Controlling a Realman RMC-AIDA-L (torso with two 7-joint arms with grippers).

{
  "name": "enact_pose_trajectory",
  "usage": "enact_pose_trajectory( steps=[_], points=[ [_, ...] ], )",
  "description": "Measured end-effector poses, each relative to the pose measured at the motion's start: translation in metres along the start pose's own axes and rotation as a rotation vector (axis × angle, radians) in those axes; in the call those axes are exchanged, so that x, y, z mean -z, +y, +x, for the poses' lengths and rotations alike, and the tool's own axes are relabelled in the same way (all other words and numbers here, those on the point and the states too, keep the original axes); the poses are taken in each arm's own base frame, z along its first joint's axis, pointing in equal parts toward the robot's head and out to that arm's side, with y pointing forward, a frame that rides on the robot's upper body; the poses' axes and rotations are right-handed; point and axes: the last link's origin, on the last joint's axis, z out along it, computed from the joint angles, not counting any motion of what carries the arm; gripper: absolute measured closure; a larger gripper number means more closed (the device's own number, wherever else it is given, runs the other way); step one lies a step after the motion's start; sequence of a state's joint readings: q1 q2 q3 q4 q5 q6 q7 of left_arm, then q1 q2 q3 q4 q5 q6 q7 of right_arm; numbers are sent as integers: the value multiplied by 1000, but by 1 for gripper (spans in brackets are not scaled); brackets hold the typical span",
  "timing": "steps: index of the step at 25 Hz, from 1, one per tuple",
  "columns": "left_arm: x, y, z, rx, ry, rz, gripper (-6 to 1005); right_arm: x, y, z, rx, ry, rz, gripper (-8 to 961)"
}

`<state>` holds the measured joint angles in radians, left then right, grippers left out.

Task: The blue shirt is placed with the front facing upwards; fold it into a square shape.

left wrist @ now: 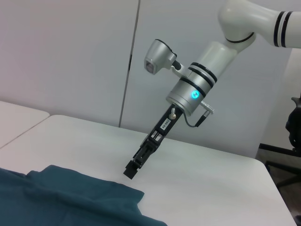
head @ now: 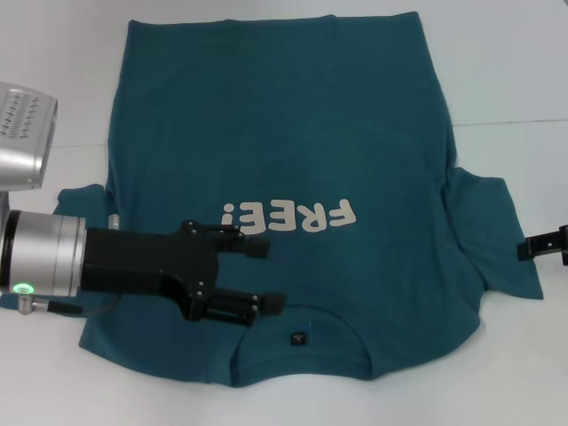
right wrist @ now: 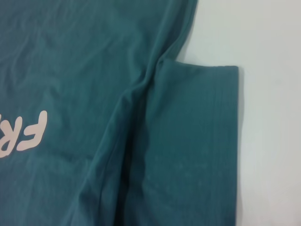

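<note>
The left tool (head: 266, 275) is stretched well above the shirt (head: 293, 133), its fingers spread open and holding nothing. The right tool (left wrist: 131, 170) is held tilted just beside the right sleeve; its opening cannot be told. The shirt is laid flat on the white tabletop (head: 515, 62), lettering up, collar nearest the robot.

White room, white worktop.
You had a plain worktop (left wrist: 225, 183), pale panelled wall (left wrist: 70, 61), and dark chair (left wrist: 294, 141) at the edge.
</note>
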<state>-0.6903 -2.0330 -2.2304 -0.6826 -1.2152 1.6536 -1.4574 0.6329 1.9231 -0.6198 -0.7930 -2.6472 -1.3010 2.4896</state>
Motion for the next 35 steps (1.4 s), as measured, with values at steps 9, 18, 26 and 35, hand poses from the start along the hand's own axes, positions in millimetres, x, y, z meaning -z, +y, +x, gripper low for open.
enact_pose_trajectory(
  steps=[9, 18, 26, 35],
  points=[
    [0, 0, 0, -4, 0, -1, 171, -5, 5, -2, 14, 2, -1, 64],
    [-1, 0, 0, -5, 0, -1, 172, -12, 6, -1, 18, 2, 11, 70],
    [-1, 0, 1, -7, 0, -1, 172, -17, 7, 1, 17, 4, 10, 110],
    [-5, 1, 0, -6, -8, -10, 172, -22, 7, 3, 15, 4, 11, 129]
  ],
)
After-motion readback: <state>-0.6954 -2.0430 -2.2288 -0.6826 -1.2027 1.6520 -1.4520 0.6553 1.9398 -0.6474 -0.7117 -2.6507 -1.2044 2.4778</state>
